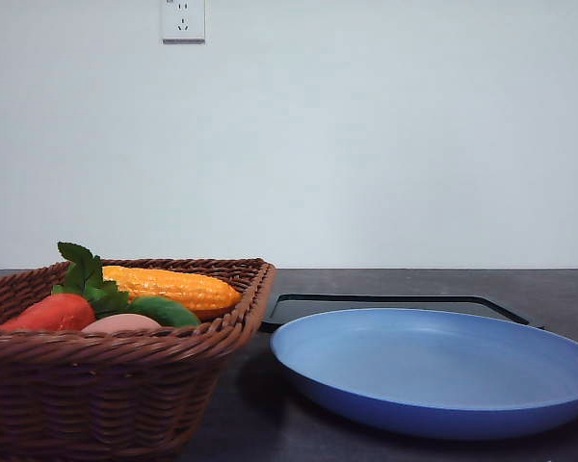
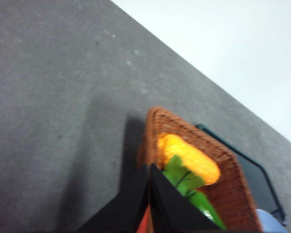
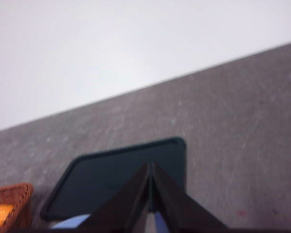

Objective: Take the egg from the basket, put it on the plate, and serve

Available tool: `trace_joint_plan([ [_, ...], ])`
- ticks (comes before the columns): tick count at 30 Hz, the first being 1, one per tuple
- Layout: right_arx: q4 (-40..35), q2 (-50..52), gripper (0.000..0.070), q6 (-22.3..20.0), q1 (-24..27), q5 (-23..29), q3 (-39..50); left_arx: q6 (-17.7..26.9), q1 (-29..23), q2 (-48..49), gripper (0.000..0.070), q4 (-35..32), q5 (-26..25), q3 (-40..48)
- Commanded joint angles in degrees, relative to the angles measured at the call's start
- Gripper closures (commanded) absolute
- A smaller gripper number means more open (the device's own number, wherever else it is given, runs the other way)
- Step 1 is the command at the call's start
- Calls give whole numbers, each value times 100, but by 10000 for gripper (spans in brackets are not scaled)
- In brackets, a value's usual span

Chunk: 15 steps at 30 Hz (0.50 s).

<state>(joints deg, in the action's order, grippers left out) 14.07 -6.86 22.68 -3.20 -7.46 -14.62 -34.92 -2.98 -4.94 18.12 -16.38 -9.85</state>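
Even, soft light; front view sharp, both wrist views blurred, shadows faint.

A staged test bench in a lab or robot workroom is showing here rather than a lived-in kitchen: a bare dark grey speckled tabletop is stretching out ahead of the closed black fingertips of both wrist cameras, backed by a plain white wall carrying a single white power socket. Toy-like plastic produce, such as a glossy yellow corn cob, is lying in a brown woven wicker basket, which is sitting beside a smooth blue round plate and a flat black rectangular tray.
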Motion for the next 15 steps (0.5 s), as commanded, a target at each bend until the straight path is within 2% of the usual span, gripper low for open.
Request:
trace_joint_plan([
  [1, 125, -269, 700, 42, 2, -2, -277, 122, -15, -225, 700, 41, -15, -284],
  [6, 682, -1201, 700, -76, 2, -89, -1033, 669, -15, -1027, 700, 70, -147, -922],
  [10, 1055, -1948, 700, -431, 2, -361, -1634, 1323, 0, -1707, 700, 46, -980, -1448],
  [15, 1705, -2892, 700, -705, 2, -1003, -2382, 1350, 134, -2520, 700, 359, -1286, -2146],
])
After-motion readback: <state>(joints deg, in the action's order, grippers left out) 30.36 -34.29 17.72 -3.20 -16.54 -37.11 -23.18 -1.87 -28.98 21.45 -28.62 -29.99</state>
